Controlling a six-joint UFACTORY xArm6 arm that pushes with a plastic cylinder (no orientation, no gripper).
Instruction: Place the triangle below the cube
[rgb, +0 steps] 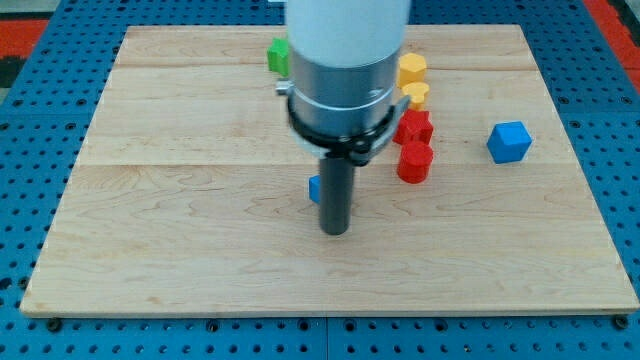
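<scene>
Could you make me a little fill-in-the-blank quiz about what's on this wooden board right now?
1. The cube near the view's right is coloured ____.
2. My tip stands just right of a mostly hidden ____ block.
3. The two yellow blocks lie directly above two ____ blocks.
4. A ____ block peeks out left of the arm near the view's top.

Missing words: blue; blue; red; green

wooden board (200, 250) on blue pegboard (40, 120)
</scene>
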